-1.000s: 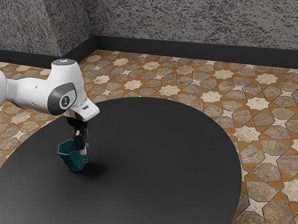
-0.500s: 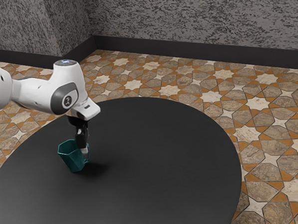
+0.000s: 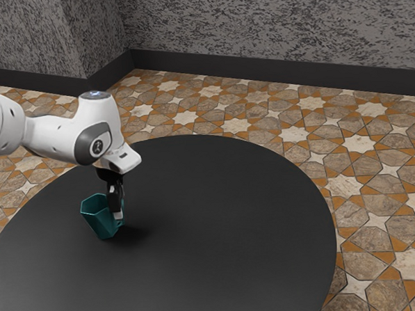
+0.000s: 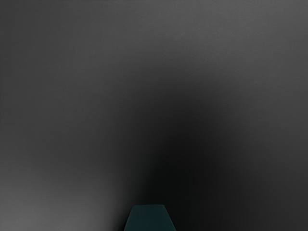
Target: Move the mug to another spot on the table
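Mug, by handle, in pincer

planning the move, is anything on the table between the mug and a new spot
Nothing visible does. The pincer is at the mug, on its side toward the exterior view's right, and no other thing shows on the dark table around it.

Matt black table, smooth teal mug, glossy white arm, rough grey wall.
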Robot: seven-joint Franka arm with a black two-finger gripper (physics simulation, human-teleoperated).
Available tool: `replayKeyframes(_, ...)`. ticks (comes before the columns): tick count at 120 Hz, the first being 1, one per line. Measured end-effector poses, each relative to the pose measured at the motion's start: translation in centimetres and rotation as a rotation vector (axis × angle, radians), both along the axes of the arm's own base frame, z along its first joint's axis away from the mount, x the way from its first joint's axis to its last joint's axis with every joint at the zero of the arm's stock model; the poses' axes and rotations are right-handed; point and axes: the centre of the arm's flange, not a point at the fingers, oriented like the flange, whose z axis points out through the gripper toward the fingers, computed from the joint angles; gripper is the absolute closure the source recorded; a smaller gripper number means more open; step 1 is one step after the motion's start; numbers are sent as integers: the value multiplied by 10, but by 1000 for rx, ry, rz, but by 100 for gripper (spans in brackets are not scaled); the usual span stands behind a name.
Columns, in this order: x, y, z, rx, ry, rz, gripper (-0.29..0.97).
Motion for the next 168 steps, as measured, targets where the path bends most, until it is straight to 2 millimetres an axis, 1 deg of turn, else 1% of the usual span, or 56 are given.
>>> replayKeyframes(21, 1, -1, -4, -1, 4, 0, 0)
replayKeyframes(43, 2, 3, -13, -2, 12, 8, 0)
replayKeyframes(86, 6, 4, -20, -4, 14, 11, 1)
replayKeyframes(112, 6, 4, -23, -5, 17, 13, 9)
replayKeyframes(168, 10, 7, -26, -2, 16, 16, 35)
